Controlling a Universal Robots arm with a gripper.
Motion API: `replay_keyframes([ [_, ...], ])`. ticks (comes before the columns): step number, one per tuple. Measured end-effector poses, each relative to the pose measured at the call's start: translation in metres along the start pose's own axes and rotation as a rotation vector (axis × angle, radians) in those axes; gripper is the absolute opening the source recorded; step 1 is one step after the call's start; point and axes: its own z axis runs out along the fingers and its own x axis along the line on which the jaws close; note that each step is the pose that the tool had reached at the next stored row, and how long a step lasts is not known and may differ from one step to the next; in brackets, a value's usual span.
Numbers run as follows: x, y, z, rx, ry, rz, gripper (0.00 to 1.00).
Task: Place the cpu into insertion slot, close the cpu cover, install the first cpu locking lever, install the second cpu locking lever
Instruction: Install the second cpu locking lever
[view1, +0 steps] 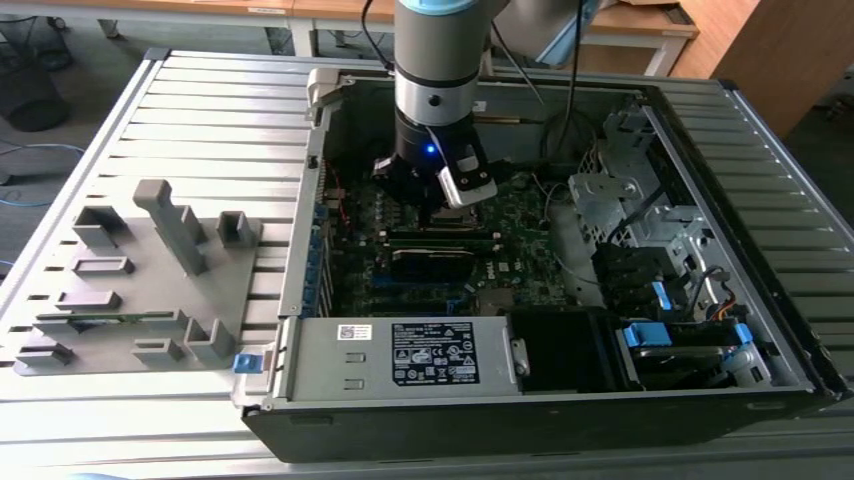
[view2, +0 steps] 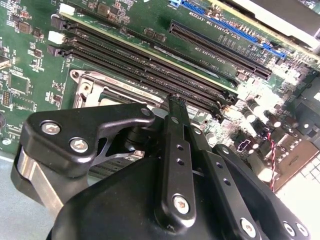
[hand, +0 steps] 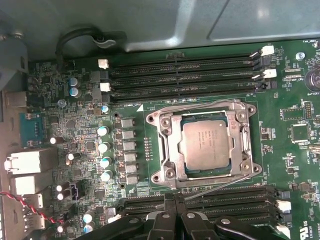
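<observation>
cpu (hand: 205, 145) sits in the insertion slot (hand: 165, 150), cpu cover (hand: 243, 142) down | end effector (hand: 172, 200) pinched shut, empty, beside it | chip looks small, stiff, breakable: hold edges.

the silver-grey cpu (hand: 205, 144) lies flat in the insertion slot (hand: 164, 176). the cpu cover (hand: 170, 145) seems closed, framing it.

slatted metal table (view1: 107, 150), wooden desks (view1: 641, 25)
</observation>
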Motion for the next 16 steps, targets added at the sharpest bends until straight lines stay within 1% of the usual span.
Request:
replay_keyframes([
  [7, 0.0001, 0.0, 0.0003, -0.0001, 0.0, 0.0, 0.11],
  [9, 0.0003, 0.0001, 0.0014, -0.0002, -0.0003, 0.0, 0.11],
  [12, 0.001, -0.0002, 0.0039, 0.0003, -0.0001, 0.0, 0.11],
  [16, 0.0018, -0.0003, 0.0091, 0.0014, -0.0001, 0.0, 0.11],
])
